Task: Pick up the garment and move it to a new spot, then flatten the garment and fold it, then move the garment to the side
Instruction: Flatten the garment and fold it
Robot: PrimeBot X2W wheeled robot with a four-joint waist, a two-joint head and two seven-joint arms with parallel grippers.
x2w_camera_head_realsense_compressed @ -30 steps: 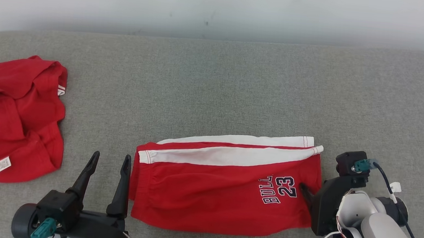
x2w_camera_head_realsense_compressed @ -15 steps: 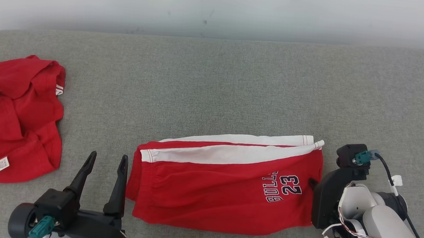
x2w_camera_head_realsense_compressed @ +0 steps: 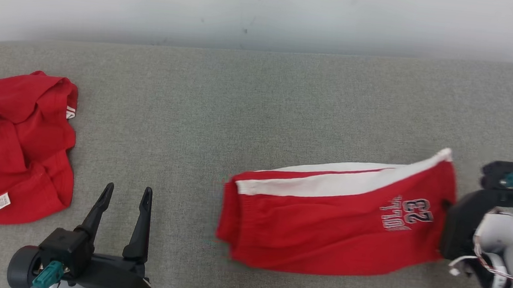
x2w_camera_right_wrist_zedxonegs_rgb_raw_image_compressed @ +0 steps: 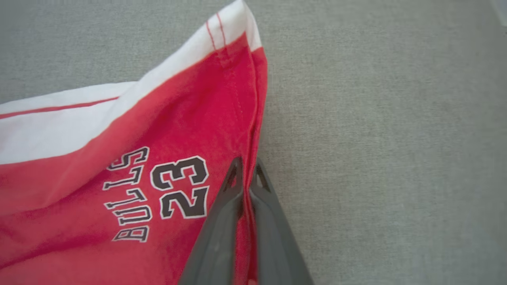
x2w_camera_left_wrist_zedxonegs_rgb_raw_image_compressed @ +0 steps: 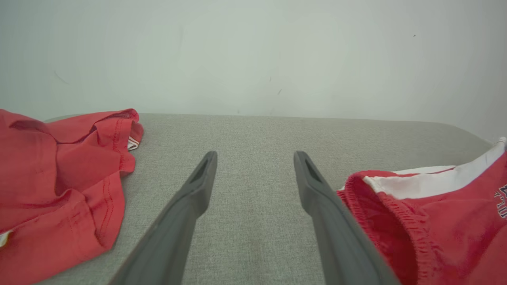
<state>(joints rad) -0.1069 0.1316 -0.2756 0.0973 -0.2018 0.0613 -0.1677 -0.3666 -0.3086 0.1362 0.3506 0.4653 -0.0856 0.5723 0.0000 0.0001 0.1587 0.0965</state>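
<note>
The garment is a folded pair of red shorts with a white side stripe and "BULLS 23" print, lying right of centre on the grey surface. My right gripper is shut on its right hem, which is lifted a little; the right wrist view shows the hem of the garment pinched between the two dark fingers of my right gripper. My left gripper stands open at the lower left, empty, well left of the shorts. In the left wrist view my left gripper has the garment's waistband at its right.
A second red garment lies crumpled at the left edge, a white label showing near its front; it also shows in the left wrist view. The grey padded surface ends at a white wall behind.
My right gripper shut on the shorts' right hem and has dragged the shorts to the right, raising that end. The left gripper stayed open in place.
</note>
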